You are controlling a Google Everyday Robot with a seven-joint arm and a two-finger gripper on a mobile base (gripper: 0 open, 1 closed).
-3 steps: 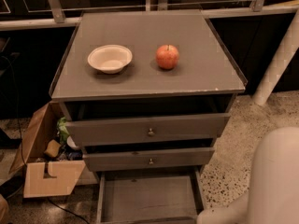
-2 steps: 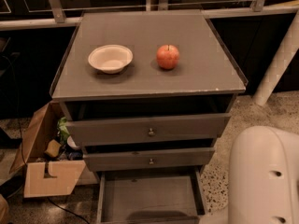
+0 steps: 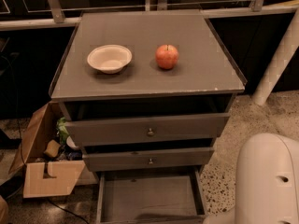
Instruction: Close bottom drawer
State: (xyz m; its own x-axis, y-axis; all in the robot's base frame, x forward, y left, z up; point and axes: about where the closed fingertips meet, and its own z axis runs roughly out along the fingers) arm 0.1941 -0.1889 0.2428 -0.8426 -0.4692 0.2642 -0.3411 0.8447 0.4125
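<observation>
Bottom drawer (image 3: 149, 197) open beside arm (image 3: 267, 181); gripper fingers unseen.

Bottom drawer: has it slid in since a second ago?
No. The bottom drawer still juts equally far past the middle drawer. Gripper out of view; white arm lower right.

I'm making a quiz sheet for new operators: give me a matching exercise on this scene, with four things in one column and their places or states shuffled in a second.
Things:
1. bowl
2. apple
3. bottom drawer
4. box

Places or states:
a. on the floor, left of the cabinet in the picture
b. pulled out farthest
c. on the cabinet top, right part
d. on the cabinet top, left part

Pairs: 1-d, 2-c, 3-b, 4-a.

The gripper is out of view; only the white arm shows at lower right.
</observation>
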